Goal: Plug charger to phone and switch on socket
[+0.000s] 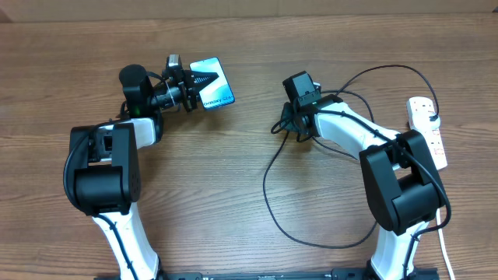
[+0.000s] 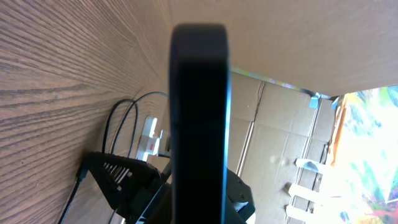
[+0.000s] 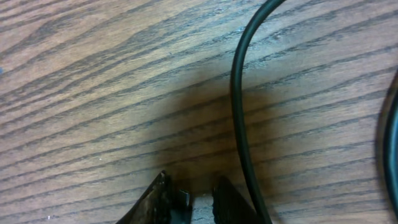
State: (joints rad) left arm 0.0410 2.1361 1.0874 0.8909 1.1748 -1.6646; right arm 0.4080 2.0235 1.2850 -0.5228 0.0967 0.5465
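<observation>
Phone (image 1: pixel 223 78) is clamped in the left gripper (image 1: pixel 201 84), upper left. Centre, the right gripper (image 1: pixel 286 124) sits low beside the charger (image 3: pixel 238 112), apparently going for its connector; I cannot tell whether the jaws hold anything. Next move: secure that connector and align it with the phone's port. The socket (image 1: pixel 426 124) lies far right.

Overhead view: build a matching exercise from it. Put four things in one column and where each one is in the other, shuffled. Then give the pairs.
Things
1. the phone
2. the socket
3. the charger
4. the right gripper

Places
A. far right of the table, beside the right arm
B. low over the wood, next to a stretch of black cable
C. clamped in the left gripper
D. in loose loops on the wood between the arms

Pairs: 1-C, 2-A, 3-D, 4-B
</observation>
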